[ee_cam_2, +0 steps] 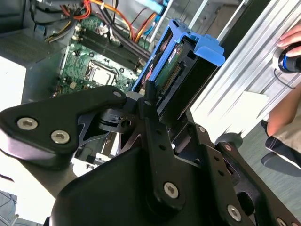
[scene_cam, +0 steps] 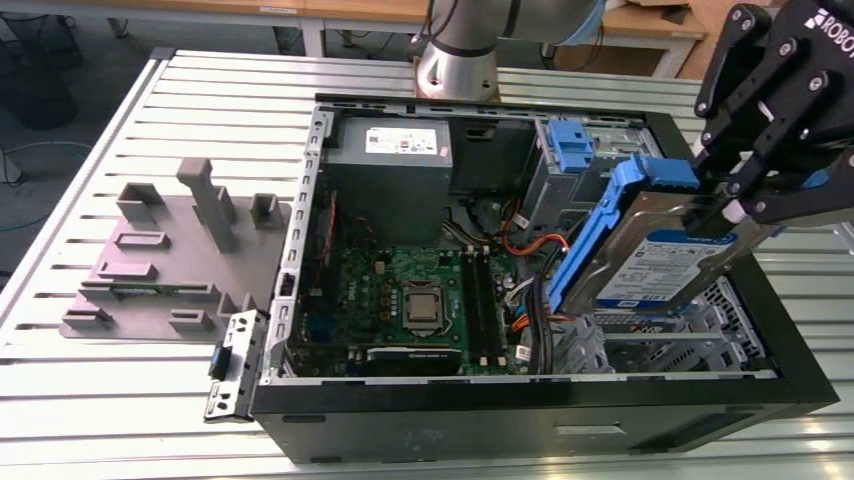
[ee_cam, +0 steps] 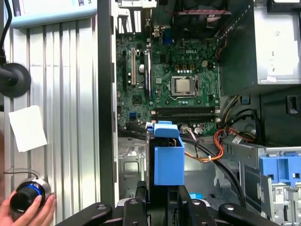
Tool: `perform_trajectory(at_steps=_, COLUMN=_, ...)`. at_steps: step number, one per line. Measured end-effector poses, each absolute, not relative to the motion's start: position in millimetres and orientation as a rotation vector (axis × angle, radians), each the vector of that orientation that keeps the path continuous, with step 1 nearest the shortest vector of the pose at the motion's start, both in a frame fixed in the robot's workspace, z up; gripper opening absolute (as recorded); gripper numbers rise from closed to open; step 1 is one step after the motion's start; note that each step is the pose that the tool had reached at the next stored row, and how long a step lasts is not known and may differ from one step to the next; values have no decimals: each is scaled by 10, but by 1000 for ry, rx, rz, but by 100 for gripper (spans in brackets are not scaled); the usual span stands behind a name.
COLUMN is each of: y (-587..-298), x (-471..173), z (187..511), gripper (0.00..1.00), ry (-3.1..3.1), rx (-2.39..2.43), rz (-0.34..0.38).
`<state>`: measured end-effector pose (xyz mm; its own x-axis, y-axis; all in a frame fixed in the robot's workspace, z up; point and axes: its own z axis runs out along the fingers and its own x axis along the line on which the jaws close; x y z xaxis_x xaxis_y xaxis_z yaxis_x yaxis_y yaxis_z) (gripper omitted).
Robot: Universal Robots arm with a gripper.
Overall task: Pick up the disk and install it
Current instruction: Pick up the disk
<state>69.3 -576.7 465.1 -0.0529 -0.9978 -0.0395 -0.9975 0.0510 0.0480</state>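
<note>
Gripper (scene_cam: pixel 727 212), at the exterior view's right, pinches the upper edge of the disk (scene_cam: pixel 663 262). The blue-framed disk hangs tilted, label outward, over the right side of the open computer case (scene_cam: pixel 534 415), above its metal drive bay (scene_cam: pixel 667 348) and beside the green motherboard (scene_cam: pixel 407 290); not yet seated.

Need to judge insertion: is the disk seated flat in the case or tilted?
Tilted, not seated: the disk leans steeply, lower end inside the case, upper end clamped by the gripper.
</note>
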Motion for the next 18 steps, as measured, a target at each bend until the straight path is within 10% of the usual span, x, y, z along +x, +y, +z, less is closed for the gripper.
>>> perform_trajectory(at_steps=18, y=-5767, x=1096, z=4571, gripper=35, ry=-2241, rx=2181, rz=-108)
